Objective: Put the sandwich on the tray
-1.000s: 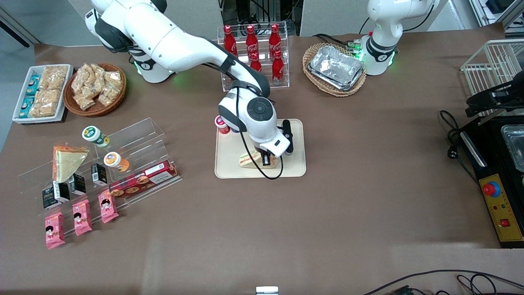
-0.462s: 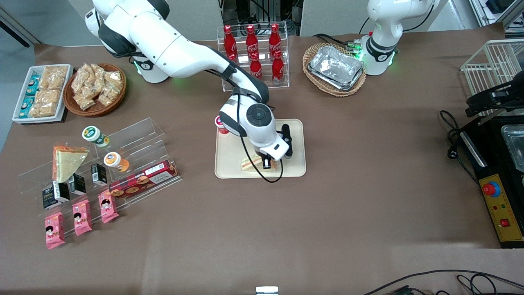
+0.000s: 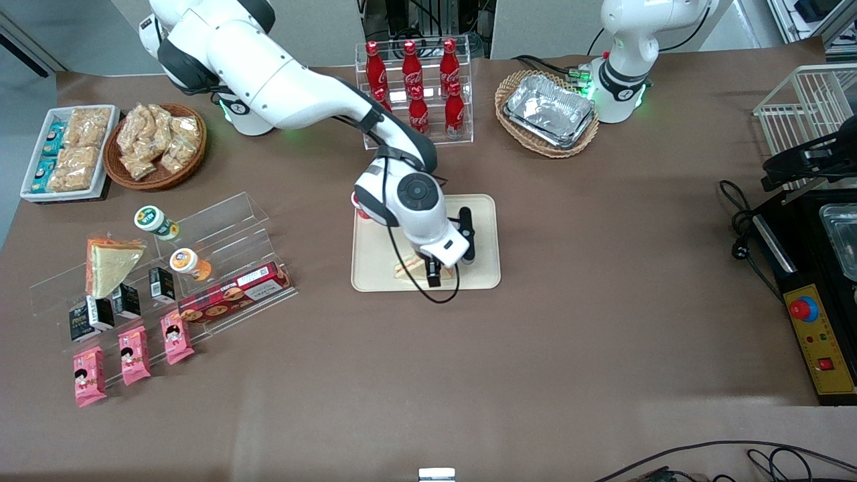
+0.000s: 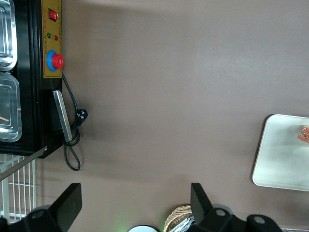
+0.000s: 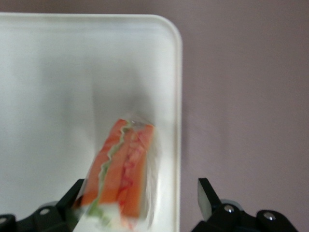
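Front view: sandwich [image 3: 406,268] lies on the tray [image 3: 482,274], so placement looks done; the hand [image 3: 432,276], fingers spread wide, sits just over it, retreat remaining.

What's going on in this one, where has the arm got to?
The working arm is over the cream tray in the middle of the table, and its gripper sits low at the wrapped sandwich, which lies on the tray near the edge closest to the front camera. In the right wrist view the fingers stand apart on either side of the sandwich, so it looks set down and let go. A second sandwich sits on the clear display rack toward the working arm's end.
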